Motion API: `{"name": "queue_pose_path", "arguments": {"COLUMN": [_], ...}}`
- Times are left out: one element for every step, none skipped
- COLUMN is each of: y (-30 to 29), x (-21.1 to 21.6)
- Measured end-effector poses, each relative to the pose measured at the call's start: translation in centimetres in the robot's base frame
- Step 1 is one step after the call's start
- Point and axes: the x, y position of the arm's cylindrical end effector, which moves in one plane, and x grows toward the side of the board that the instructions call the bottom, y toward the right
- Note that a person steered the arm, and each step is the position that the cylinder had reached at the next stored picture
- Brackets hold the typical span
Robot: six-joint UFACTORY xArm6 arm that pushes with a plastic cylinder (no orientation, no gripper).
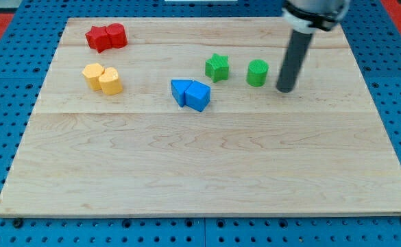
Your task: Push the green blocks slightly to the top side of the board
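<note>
A blue perforated metal base, studded with regular rows of holes, is seen under a large pale wooden board made of joined planks with visible grain; no writing or label can be read anywhere. From the view's top right a dark, smooth cylindrical rod is lowered to the board, and my tip is placed just to the view's right of the green cylinder block, close beside it but apart. No gripper is carried, so nothing is grasped or clenched. The green star-shaped block is set a little to the view's left of the cylinder, both lying in the board's upper half, right of centre. Two blue blocks, angular and wedge-like, are pressed together near the centre. Two yellow blocks, rounded and glossy, are found touching at the view's left, and two red blocks, one star-like and one cylindrical, touch near the top left corner.
</note>
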Motion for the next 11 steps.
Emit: {"name": "queue_pose_path", "arguments": {"y": [-4.1,-5.8,-7.1,-7.9,-12.7,-13.1,-12.9,-11.8,-10.8,-9.9,-9.6], "x": [-1.8,-3.2,-2.0,1.1,1.1,0.2,-0.3,-0.6,-0.6,-0.6,-0.6]}}
